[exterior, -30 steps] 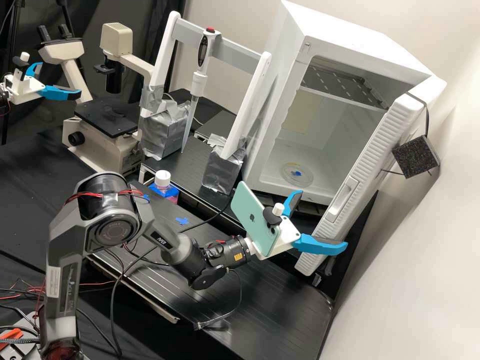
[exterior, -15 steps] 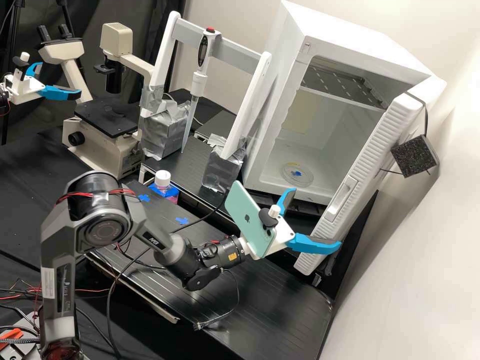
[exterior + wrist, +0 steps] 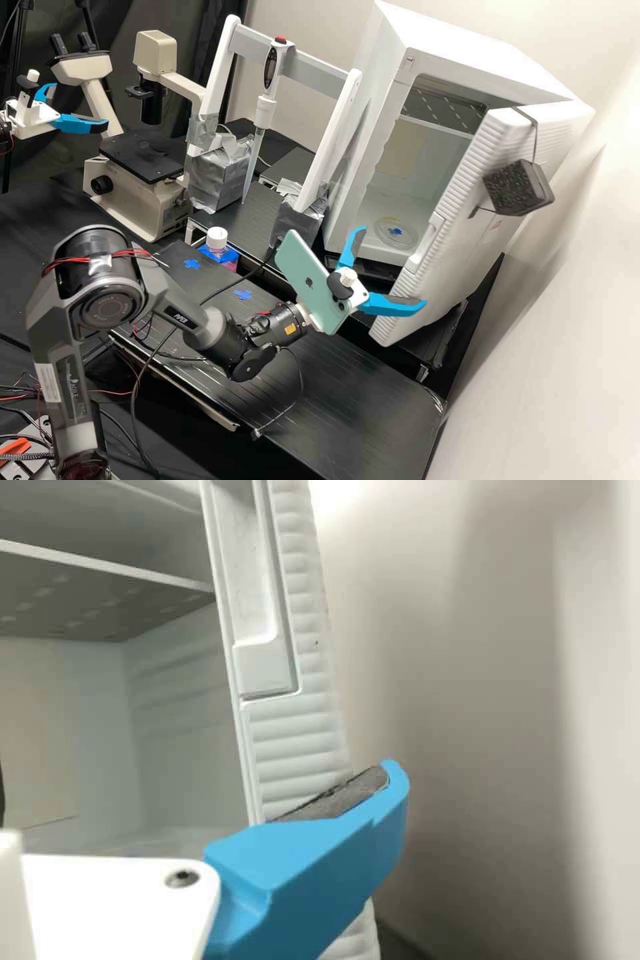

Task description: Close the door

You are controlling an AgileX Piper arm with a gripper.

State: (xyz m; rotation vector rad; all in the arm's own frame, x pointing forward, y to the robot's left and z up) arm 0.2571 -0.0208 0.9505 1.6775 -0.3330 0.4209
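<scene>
Standing open, door (image 3: 467, 247) beside jaws

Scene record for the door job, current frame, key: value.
cabinet: white, front partly exposed
door: ribbed white, partly open
door_handle: recessed grip on the door's edge
door_attachment: dark block, strapped to the outer face
end_effector: at the door's free edge, fingers spread
contact: one blue finger overlaps the door's outer side; touch looks likely, not certain
inside_cabinet: shelf high up, round clear dish on the floor
arm_mount: mint phone behind the fingers
task_state: door not closed
</scene>
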